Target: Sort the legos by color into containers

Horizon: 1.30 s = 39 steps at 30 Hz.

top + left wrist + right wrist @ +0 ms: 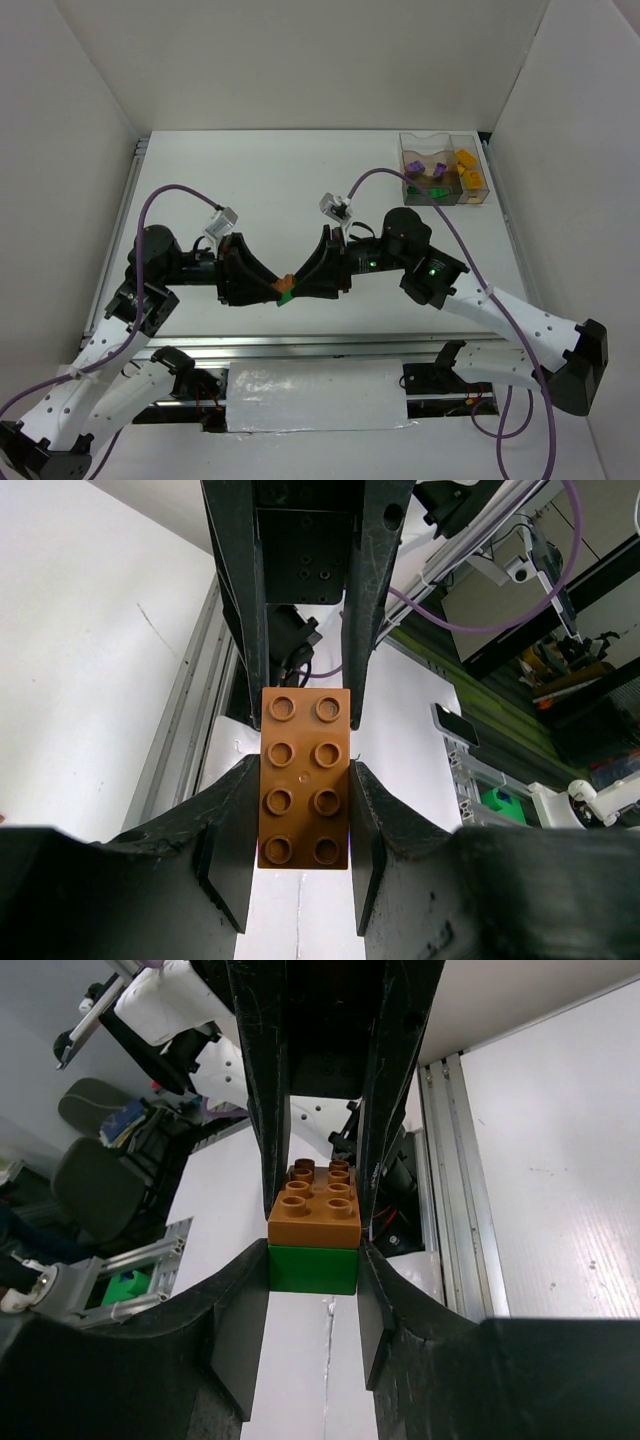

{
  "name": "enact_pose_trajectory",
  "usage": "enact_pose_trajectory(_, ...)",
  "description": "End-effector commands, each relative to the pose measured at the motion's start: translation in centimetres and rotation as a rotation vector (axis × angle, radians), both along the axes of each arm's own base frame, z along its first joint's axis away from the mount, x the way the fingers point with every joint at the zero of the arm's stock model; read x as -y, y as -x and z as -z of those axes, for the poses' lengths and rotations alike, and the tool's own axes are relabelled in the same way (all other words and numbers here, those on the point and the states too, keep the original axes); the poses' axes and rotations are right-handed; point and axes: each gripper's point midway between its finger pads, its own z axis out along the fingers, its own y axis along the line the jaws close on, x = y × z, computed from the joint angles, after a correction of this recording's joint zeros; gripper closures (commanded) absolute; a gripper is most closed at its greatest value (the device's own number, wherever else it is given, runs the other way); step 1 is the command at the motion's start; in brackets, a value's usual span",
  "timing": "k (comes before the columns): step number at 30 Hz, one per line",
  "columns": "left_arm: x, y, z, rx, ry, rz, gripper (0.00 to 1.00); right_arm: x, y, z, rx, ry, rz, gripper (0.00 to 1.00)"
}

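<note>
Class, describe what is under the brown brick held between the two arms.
A green brick sits directly under the brown brick, joined to it. Its top studs are covered, and its underside cannot be seen.

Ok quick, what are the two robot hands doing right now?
Left gripper: closed on the brown brick.
Right gripper: closed on the green brick.

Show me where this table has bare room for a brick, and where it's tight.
Widest bare patch: the table's far half, from the left rail to the container. A smaller strip lies between the container and the right arm. Crowded: the near centre, where left gripper and right gripper meet on the brown-and-green stack.
</note>
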Motion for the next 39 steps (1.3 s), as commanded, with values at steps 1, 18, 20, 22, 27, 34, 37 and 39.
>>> enact_pose_trajectory(1, 0.1, 0.0, -0.7, 0.067, 0.023, 0.018, 1.00, -0.7, 1.0, -1.7, 0.036, -0.054, -0.053, 0.60)
enact_pose_trajectory(18, 0.2, -0.8, -1.6, 0.085, 0.016, -0.022, 1.00, -0.4, 1.3, -1.1, 0.057, -0.040, -0.043, 0.64)
enact_pose_trajectory(20, 0.2, -0.6, -1.9, 0.090, 0.025, -0.018, 1.00, -0.5, 1.1, -0.7, 0.052, -0.035, -0.039, 0.92)
enact_pose_trajectory(22, 0.1, -0.6, -2.2, 0.094, 0.029, -0.019, 1.00, -0.6, 0.9, -0.4, 0.051, -0.027, -0.034, 1.00)
enact_pose_trajectory(27, 0.0, -0.4, -3.2, 0.115, 0.044, -0.032, 1.00, -0.3, 1.2, 1.3, 0.108, 0.004, -0.083, 1.00)
enact_pose_trajectory(34, -0.3, -0.1, -3.9, 0.156, 0.048, -0.037, 1.00, 1.1, 0.8, 4.2, 0.097, 0.051, -0.188, 1.00)
enact_pose_trajectory(37, -0.3, -0.5, -3.9, 0.157, 0.042, -0.061, 1.00, 1.3, 0.2, 5.2, 0.095, 0.077, -0.165, 1.00)
enact_pose_trajectory(39, -0.3, -0.9, -4.0, 0.161, 0.039, -0.084, 1.00, 1.6, -1.0, 5.6, 0.089, 0.095, -0.115, 1.00)
